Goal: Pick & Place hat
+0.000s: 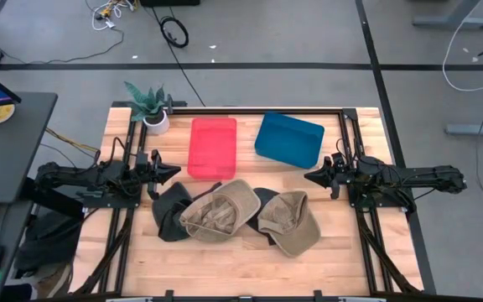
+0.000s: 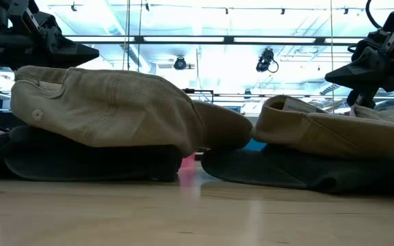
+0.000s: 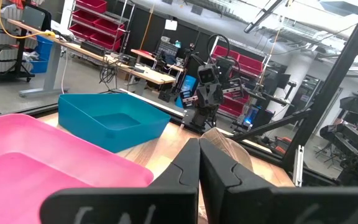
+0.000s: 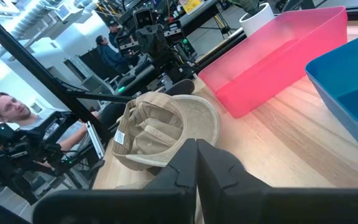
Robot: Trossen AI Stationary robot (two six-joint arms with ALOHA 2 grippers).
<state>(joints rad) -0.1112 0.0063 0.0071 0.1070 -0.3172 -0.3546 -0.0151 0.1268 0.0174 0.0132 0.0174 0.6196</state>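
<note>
The wooden table (image 1: pixel 241 260) carries two bins side by side at its far edge: a pink bin (image 1: pixel 212 148) and a blue bin (image 1: pixel 288 139), both with nothing in them. In front of the bins lie four hats in a loose overlapping row: a dark hat (image 1: pixel 170 211) toward the left arm, a tan hat (image 1: pixel 220 210) lying upside down partly over it, a second dark hat (image 1: pixel 264 198) mostly covered between the tan ones, and a second tan hat (image 1: pixel 289 221) toward the right arm. The upturned tan hat shows a small white label inside its crown in the right wrist view, but its print is too small to read; no other writing can be made out. A small potted plant (image 1: pixel 151 107) in a white pot stands at the far left corner, just beside the pink bin. The left gripper (image 1: pixel 174 171) hangs above the table near the dark hat, fingers pressed together and holding nothing. The right gripper (image 1: pixel 310 177) hangs over the table in front of the blue bin, fingers likewise together and empty. A few people are in the room beyond the table, seen in the right wrist view.
</note>
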